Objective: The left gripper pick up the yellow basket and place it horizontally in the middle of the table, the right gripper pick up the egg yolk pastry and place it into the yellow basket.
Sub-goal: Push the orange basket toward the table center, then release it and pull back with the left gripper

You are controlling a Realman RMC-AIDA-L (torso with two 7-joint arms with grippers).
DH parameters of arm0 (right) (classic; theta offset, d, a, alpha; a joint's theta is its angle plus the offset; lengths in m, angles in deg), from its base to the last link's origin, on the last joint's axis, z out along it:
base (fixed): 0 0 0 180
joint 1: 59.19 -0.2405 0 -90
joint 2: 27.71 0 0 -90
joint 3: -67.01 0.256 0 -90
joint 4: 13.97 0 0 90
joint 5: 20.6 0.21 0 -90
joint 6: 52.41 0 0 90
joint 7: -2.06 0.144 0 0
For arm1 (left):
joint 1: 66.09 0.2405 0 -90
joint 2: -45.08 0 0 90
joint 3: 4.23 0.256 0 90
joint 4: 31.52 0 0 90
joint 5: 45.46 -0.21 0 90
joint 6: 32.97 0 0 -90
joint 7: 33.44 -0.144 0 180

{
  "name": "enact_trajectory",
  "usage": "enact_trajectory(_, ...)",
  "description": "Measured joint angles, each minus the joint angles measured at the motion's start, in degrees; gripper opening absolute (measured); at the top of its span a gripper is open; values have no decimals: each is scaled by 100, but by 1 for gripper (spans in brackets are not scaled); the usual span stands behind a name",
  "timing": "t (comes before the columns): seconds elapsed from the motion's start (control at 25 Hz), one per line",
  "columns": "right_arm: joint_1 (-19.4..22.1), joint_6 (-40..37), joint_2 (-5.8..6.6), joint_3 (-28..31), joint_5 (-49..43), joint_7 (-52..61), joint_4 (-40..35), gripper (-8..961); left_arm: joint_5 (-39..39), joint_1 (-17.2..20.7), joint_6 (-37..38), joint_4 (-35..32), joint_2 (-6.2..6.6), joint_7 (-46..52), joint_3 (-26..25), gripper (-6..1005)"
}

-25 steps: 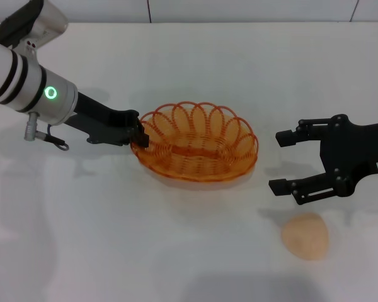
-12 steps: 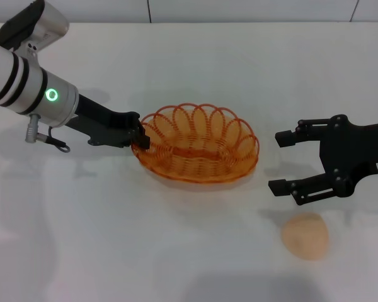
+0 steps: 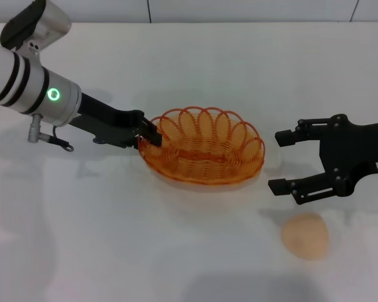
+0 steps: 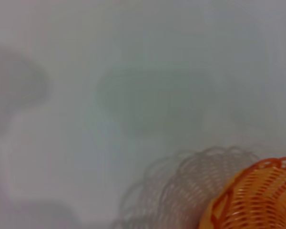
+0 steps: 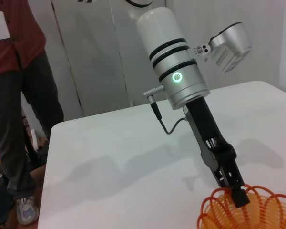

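The orange basket (image 3: 205, 148) sits upright in the middle of the white table (image 3: 189, 56), long side across. My left gripper (image 3: 148, 136) is shut on the basket's left rim. The basket also shows in the left wrist view (image 4: 257, 198) and in the right wrist view (image 5: 250, 210), where the left gripper (image 5: 238, 194) pinches its rim. My right gripper (image 3: 283, 161) is open and empty, to the right of the basket and just beyond the egg yolk pastry (image 3: 305, 236). The pastry lies on the table at the front right.
A person in a red top (image 5: 12, 95) stands beside the table, on the left in the right wrist view. White wall panels lie behind.
My left gripper has carried the basket a little to the right and toward the front. The right arm and the pastry have not moved.
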Motion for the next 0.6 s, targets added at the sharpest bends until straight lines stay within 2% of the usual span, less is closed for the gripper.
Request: enact_trajectory(0.6,44,-4,0,37,44,20,0,857,157,160,287,-402,110,-154,-54,805)
